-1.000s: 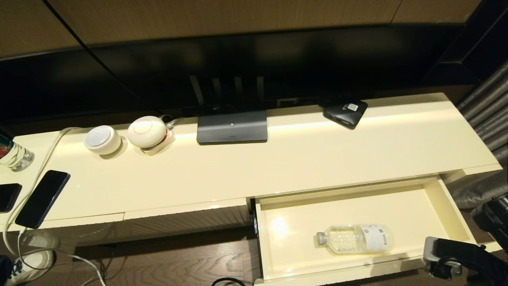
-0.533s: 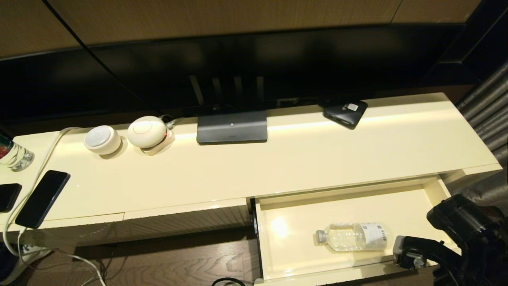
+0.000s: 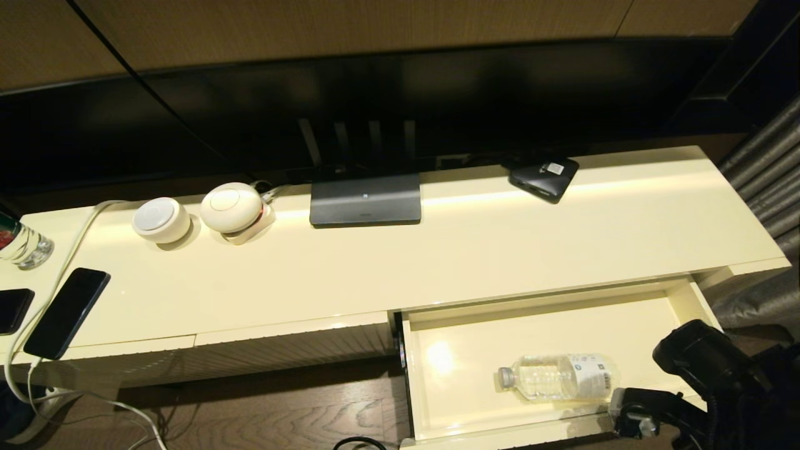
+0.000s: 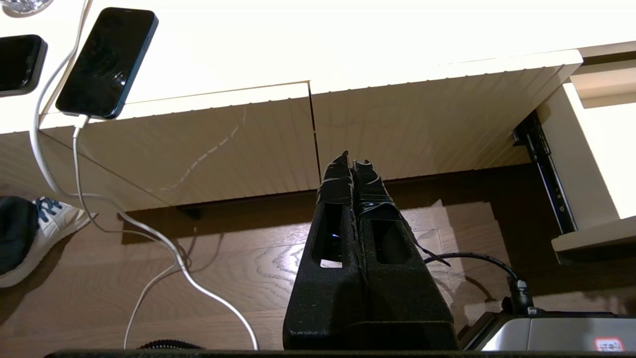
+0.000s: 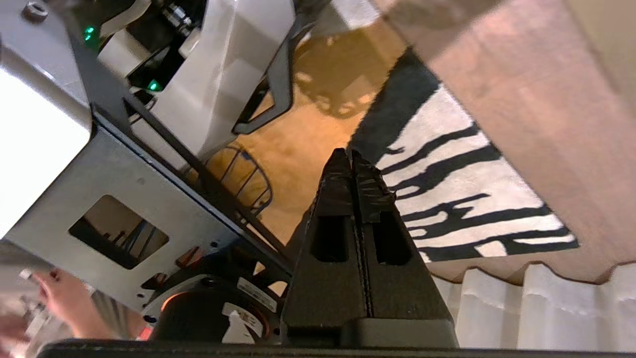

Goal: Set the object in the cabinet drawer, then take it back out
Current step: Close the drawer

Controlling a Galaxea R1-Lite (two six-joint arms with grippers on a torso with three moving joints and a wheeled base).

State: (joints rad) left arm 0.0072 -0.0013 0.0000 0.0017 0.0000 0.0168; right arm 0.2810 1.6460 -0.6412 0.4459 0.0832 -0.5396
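The cabinet drawer (image 3: 562, 322) stands pulled out at the lower right of the cream cabinet, and its side wall (image 4: 566, 149) also shows in the left wrist view. The clear water bottle (image 3: 556, 377) lies on its side inside it near the front, grey-white cap to the left and label to the right. Nothing holds it. My right arm (image 3: 700, 369) hangs over the drawer's front right corner, just right of the bottle. My right gripper (image 5: 352, 154) is shut and empty, aimed at the floor and a striped rug. My left gripper (image 4: 352, 160) is shut and empty, low before the closed ribbed panels.
On the cabinet top stand a grey router, a black box (image 3: 544, 177), two white round devices (image 3: 161, 219), two phones (image 3: 65, 311) and a red-labelled glass bottle (image 3: 19, 240). The narrower ribbed panel (image 3: 294, 350) sits left of the drawer. Cables trail over the floor (image 4: 164, 248).
My right arm has swung in from the lower right edge, leftward, to the drawer's front right corner. The bottle lies where it was. A shoe at the lower left has shifted in the head view.
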